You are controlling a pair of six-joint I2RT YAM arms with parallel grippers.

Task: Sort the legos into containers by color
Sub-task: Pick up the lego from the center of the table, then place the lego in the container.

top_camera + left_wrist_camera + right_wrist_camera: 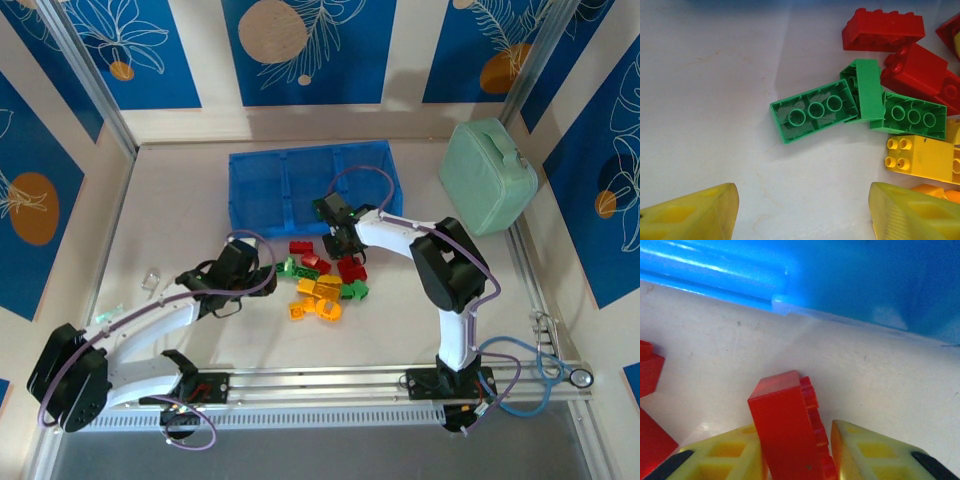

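Red lego brick, long axis running 12-to-6 in the right wrist view, sits clamped in the right pincer low at the counter, the blue tray near at 12 o'clock; the left pincer hangs apart, green bricks at its 12 o'clock.
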